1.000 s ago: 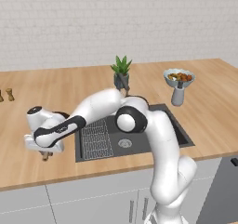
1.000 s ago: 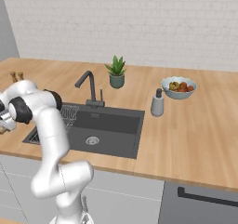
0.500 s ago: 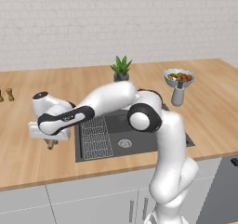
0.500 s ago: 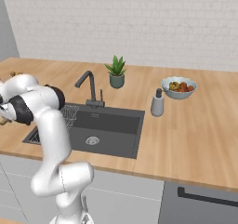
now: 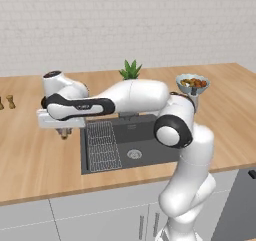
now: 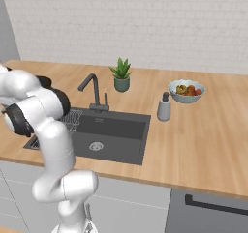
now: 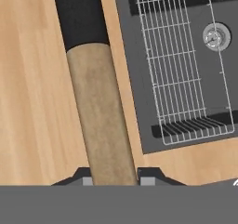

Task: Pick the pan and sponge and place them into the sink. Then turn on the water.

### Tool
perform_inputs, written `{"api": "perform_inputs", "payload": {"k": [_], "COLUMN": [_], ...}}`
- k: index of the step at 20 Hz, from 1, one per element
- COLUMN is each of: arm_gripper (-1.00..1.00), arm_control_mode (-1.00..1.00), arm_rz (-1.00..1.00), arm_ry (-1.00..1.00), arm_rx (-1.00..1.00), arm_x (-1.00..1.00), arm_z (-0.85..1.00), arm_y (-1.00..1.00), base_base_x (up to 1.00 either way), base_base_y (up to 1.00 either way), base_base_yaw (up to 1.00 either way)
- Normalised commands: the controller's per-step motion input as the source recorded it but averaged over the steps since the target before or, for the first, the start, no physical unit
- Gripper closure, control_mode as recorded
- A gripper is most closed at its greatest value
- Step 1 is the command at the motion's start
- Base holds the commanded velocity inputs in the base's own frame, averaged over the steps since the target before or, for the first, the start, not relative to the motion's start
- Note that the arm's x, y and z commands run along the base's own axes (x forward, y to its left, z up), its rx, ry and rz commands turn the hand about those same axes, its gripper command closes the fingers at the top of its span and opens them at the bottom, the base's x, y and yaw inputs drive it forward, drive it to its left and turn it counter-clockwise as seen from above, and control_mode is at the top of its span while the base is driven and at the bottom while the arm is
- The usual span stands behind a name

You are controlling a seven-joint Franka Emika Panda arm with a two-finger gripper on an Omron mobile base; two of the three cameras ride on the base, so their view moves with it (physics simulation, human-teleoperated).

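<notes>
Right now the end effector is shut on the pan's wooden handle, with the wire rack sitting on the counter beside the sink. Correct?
Not quite. The end effector is shut on the pan's handle, but the hand view shows the rack inside the sink, not on the counter.

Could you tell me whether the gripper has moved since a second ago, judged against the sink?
Yes. In the left base view the gripper has risen and shifted slightly toward the sink, shut on the pan handle.

arm stretched left, pincer clamped shut
</notes>
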Motion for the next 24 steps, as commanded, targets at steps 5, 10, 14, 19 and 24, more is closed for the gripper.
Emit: {"api": "perform_inputs", "payload": {"k": [5,10,14,19,24], "arm_gripper": [1.0,1.0,1.0,1.0,1.0], "arm_control_mode": [-1.0,-1.0,-1.0,-1.0,-1.0], "arm_rz": [0.16,0.19,0.15,0.04,0.03], "arm_ry": [0.0,0.0,0.0,0.0,0.0], "arm_rx": [-0.08,-0.09,-0.06,-0.01,0.0], "arm_x": [-0.13,-0.11,-0.01,0.0,0.0], "arm_z": [0.71,0.52,0.3,0.32,0.27], "arm_y": [-0.77,-0.94,-1.0,-1.0,-1.0], "base_base_x": [0.0,0.0,0.0,0.0,0.0], "base_base_y": [0.0,0.0,0.0,0.0,0.0], "base_base_yaw": [0.0,0.0,0.0,0.0,0.0]}}
